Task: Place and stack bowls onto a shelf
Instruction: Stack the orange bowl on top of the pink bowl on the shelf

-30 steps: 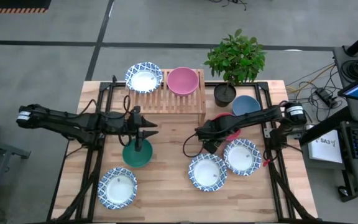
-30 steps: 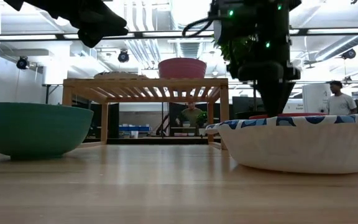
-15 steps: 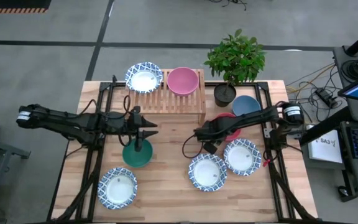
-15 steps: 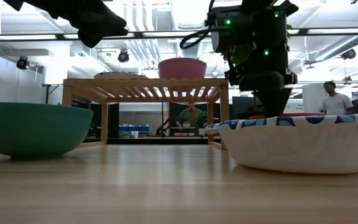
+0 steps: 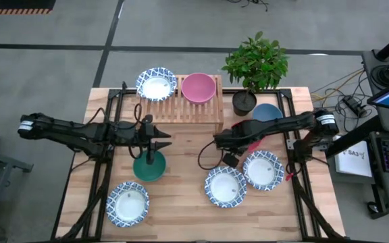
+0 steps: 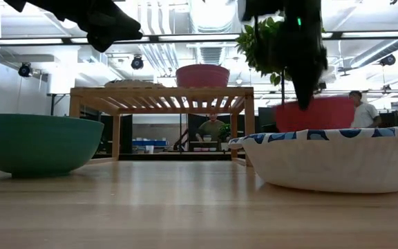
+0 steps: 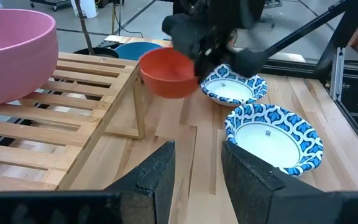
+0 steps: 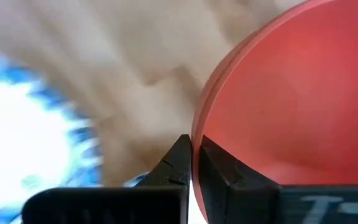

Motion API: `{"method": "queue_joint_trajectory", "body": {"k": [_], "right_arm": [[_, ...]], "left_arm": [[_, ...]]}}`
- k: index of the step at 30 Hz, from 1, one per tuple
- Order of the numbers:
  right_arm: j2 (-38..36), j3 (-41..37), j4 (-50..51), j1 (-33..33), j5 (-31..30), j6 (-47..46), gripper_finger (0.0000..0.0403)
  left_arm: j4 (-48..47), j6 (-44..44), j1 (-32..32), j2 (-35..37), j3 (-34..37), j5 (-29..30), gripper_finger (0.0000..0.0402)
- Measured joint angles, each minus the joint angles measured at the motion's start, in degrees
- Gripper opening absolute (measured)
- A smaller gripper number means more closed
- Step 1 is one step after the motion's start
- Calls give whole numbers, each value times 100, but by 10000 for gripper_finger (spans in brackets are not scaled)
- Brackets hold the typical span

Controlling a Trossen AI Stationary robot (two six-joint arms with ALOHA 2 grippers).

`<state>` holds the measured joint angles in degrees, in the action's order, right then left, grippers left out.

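My right gripper (image 5: 229, 139) is shut on a red bowl (image 5: 251, 128), held above the table right of the shelf (image 5: 181, 108). The wooden shelf carries a patterned bowl (image 5: 156, 83) and a pink bowl (image 5: 198, 88) on its slats. A green bowl (image 5: 147, 167) rests on its base left of centre, and my left gripper (image 7: 197, 177) hangs open above it, touching nothing. Three more patterned bowls (image 5: 225, 187), (image 5: 263, 169), (image 5: 127, 202) and a blue bowl (image 5: 267, 111) rest on the table. My right gripper pinches the red bowl's rim (image 8: 197, 134) on the side toward the table's front, one finger inside the bowl and one outside. The fingers (image 6: 308, 86) come from above, pointing down. The bowl (image 6: 314, 114) is lifted clear of the table, mouth up.
A potted plant (image 5: 244, 101) stands at the far right beside the shelf, close to the blue bowl. Dark frame rails run along the table's left and right sides (image 5: 103, 169). People show in the room beyond the table (image 6: 363, 111).
My right gripper has shut on the red bowl's rim and gone up with it. The bowl, earlier low behind the patterned bowl in the low view, now hangs clear above the table.
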<state>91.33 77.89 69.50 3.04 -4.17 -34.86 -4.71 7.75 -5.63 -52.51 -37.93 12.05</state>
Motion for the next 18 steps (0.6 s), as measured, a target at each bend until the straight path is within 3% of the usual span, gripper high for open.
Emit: {"method": "queue_joint_trajectory", "body": {"k": [7, 10, 15, 18], "right_arm": [[-57, 1045, -471, 222, 1414, 1426, 9], [-57, 1492, -980, 368, 1744, 2297, 9], [-53, 2196, -1710, 468, 1659, 3538, 9], [-51, 2608, -1802, 459, 878, 4268, 9]], "left_arm": [[-1, -1, 0, 0, 4, 0, 113], [-2, -18, 0, 0, 7, 0, 113], [-1, -23, 0, 0, 7, 0, 113], [-2, -24, 0, 0, 7, 0, 113]]}}
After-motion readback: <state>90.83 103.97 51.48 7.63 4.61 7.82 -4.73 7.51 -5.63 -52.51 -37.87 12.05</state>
